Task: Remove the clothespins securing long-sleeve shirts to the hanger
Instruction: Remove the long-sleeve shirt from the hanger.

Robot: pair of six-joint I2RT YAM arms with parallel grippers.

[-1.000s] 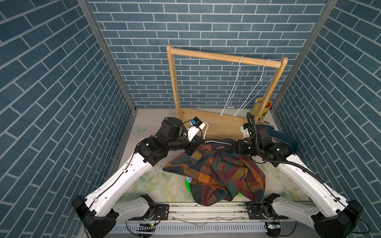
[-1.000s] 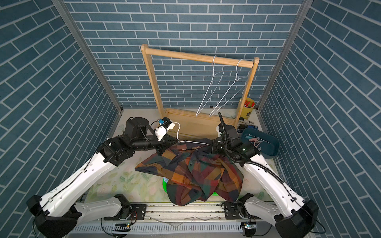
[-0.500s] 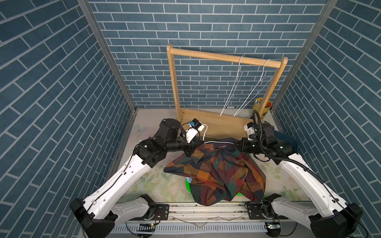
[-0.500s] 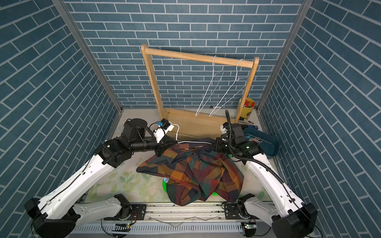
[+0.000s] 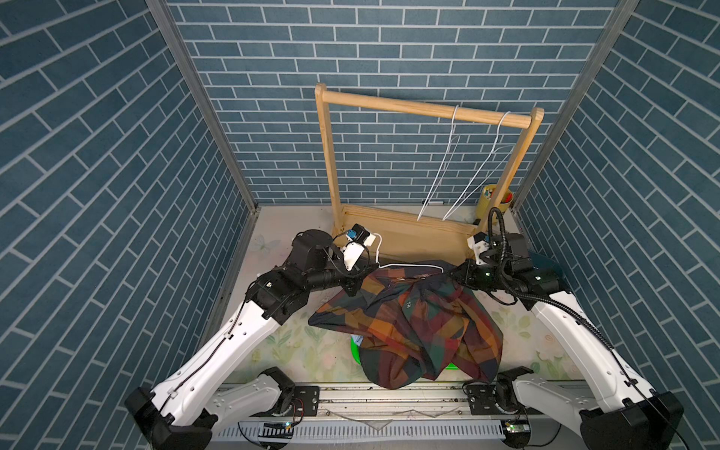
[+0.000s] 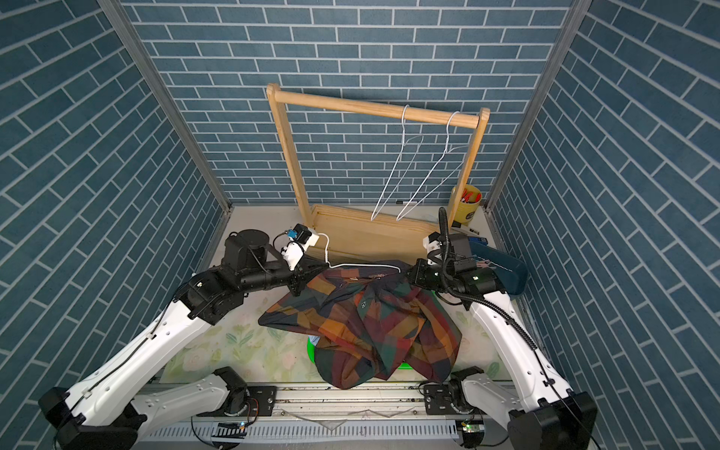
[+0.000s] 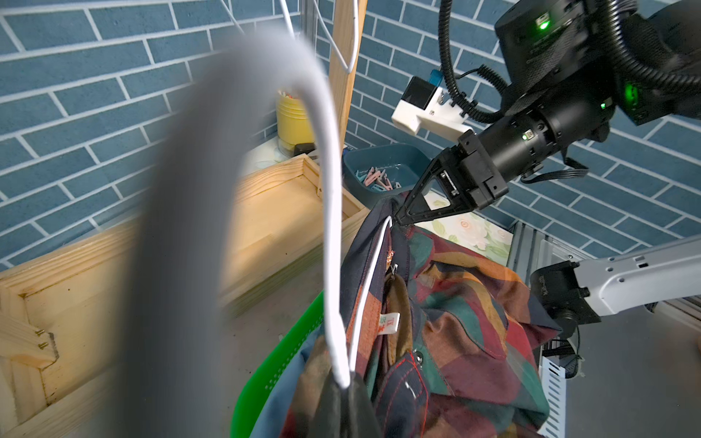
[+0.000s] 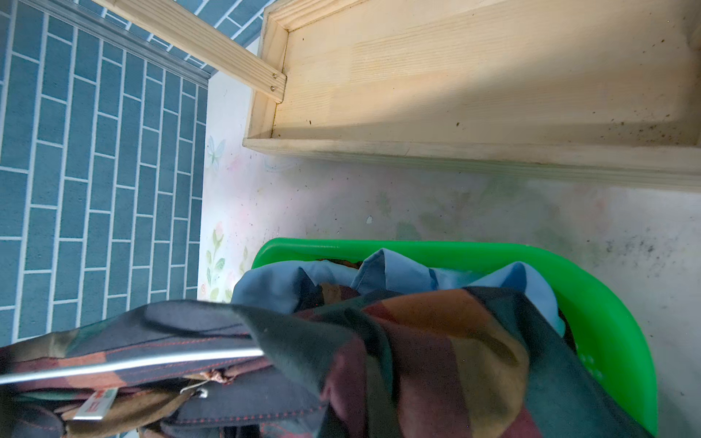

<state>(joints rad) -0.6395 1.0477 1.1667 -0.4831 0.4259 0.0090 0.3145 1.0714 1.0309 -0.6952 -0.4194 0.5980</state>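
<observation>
A dark plaid long-sleeve shirt (image 5: pixel 420 323) hangs on a white wire hanger (image 5: pixel 409 266) held level between my two grippers, above a green basket (image 8: pixel 607 303). My left gripper (image 5: pixel 364 272) is shut on one end of the hanger (image 7: pixel 330 227), beside the shirt's shoulder. My right gripper (image 5: pixel 452 272) is shut on the other shoulder of the plaid shirt (image 7: pixel 455 295), where the wire ends. A light blue shirt (image 8: pixel 398 269) lies in the basket under the plaid one. Several pink and teal clothespins (image 7: pixel 375 178) lie in a dark blue bin (image 7: pixel 383 155).
The wooden rack (image 5: pixel 428 110) stands at the back with two bare wire hangers (image 5: pixel 440 171) on its bar. Its tray base (image 8: pixel 455 94) lies just behind the basket. A yellow cup (image 6: pixel 465 202) sits at the back right. Brick-patterned walls close in on three sides.
My right wrist has turned and its arm has moved a little to the right. Both grippers stay shut, and the shirt and hanger have barely shifted.
</observation>
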